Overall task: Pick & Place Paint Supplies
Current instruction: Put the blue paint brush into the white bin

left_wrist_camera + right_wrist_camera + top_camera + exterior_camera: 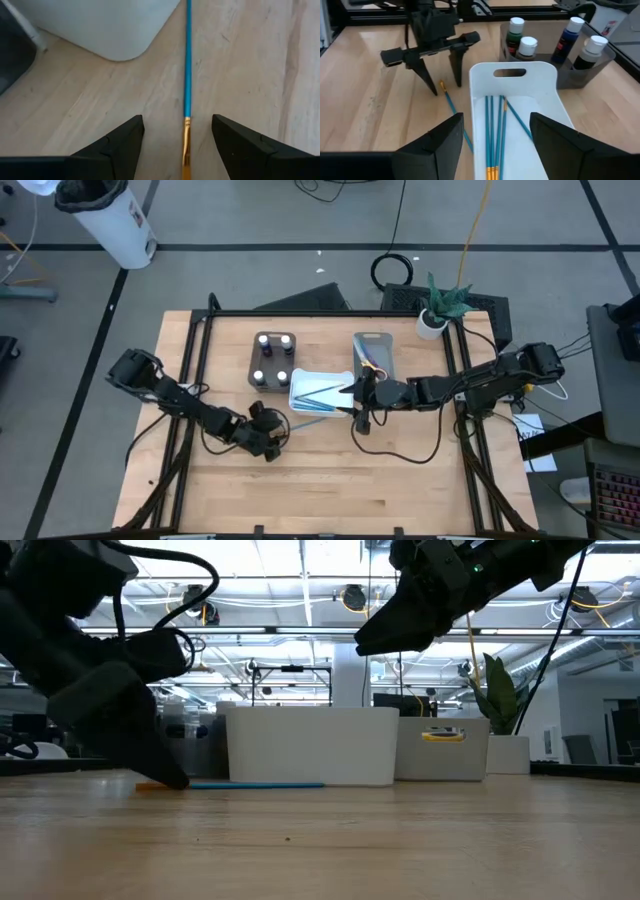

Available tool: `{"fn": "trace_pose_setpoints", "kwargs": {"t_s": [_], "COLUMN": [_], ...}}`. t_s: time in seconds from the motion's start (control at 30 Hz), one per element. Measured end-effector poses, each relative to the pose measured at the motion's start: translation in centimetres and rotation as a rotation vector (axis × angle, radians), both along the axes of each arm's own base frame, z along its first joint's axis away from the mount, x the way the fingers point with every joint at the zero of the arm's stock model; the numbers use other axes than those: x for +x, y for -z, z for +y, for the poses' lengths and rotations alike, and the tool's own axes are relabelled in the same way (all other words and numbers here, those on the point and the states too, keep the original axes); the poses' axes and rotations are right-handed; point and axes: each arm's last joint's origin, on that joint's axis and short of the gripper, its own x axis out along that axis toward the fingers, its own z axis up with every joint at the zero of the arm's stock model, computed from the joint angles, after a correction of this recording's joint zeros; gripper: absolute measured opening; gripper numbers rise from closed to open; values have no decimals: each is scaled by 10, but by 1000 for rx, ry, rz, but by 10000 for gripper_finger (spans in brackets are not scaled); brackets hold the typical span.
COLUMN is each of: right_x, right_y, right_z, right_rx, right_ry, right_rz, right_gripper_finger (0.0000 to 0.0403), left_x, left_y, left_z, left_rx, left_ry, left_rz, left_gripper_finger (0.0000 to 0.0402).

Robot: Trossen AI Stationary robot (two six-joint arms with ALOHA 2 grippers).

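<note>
A thin blue brush with a gold ferrule point(188, 75) lies flat on the wood beside the white tray point(512, 66). My left gripper point(177, 145) is open and low over it, one finger on each side of the ferrule end, tips near the table point(180, 780). It also shows in the right wrist view point(445, 89). My right gripper point(495, 145) is open and hovers above the white tray point(305, 380), which holds several blue brushes point(492, 130). Dark paint bottles with white caps point(525, 47) stand in the brown tray point(258, 350).
The grey tray point(378, 342) sits right of the white one and holds scissors with a yellow handle point(440, 736). A potted plant point(445, 305) stands at the far right corner. Bare wood stretches along the table's near side point(330, 490).
</note>
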Motion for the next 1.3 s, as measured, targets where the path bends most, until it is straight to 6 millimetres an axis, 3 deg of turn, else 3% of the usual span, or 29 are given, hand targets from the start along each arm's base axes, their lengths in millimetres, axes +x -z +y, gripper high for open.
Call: {"fn": "trace_pose_setpoints", "kwargs": {"t_s": [0.17, 0.63, 0.9, 1.07, 1.3], "right_x": [0, 0, 0, 0, 1], "right_y": [0, 0, 0, 0, -4], "right_z": [2, 2, 2, 2, 3], "right_rx": [-8, -22, -16, -22, 28], "right_ry": [-11, -16, -14, -17, -6], "right_rz": [2, 4, 3, 3, -43], "right_gripper_finger": [215, 212, 211, 211, 219], "left_x": [-3, -7, -5, 1, 11], "left_y": [2, 3, -3, -31, -78], "left_z": [-7, -13, -16, -27, -36], "left_rx": [20, -24, -48, -42, 107], "left_ry": [69, 82, 109, 244, 222], "left_rz": [21, 31, 25, 0, 55], "left_gripper_finger": [223, 17, 6, 2, 1]}}
